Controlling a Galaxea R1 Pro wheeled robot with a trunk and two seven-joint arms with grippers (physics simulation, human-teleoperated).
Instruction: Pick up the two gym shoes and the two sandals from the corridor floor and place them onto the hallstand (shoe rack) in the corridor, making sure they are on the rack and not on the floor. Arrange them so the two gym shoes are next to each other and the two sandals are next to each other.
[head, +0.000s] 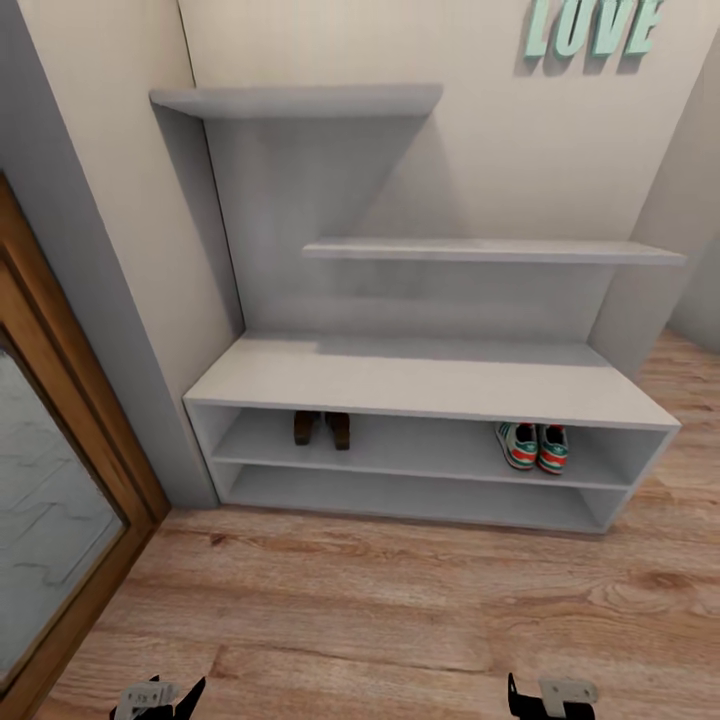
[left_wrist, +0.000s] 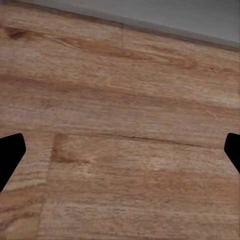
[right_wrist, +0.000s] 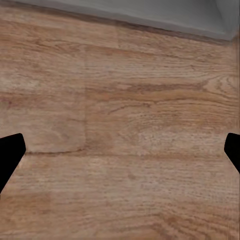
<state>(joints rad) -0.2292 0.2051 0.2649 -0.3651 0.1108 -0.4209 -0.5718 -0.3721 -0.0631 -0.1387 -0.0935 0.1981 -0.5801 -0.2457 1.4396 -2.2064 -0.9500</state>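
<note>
On the pale-grey hallstand's (head: 420, 385) upper slot, two brown leather sandals (head: 322, 428) and two white-and-green gym shoes (head: 533, 446) are paired. Light, supple, best gripped at the heel. Both jaws are spread, empty.

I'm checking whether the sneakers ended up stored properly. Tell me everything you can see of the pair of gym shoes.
The two gym shoes are white lace-up sneakers with green side stripes, red-orange patches and teal-edged soles. They stand upright, side by side and close together, ends facing outward, in the upper shelf slot of the hallstand, toward its right end. They rest on that shelf board, under the bench top, well apart from the sandals further left in the same slot. Neither pincer is near them.
</note>
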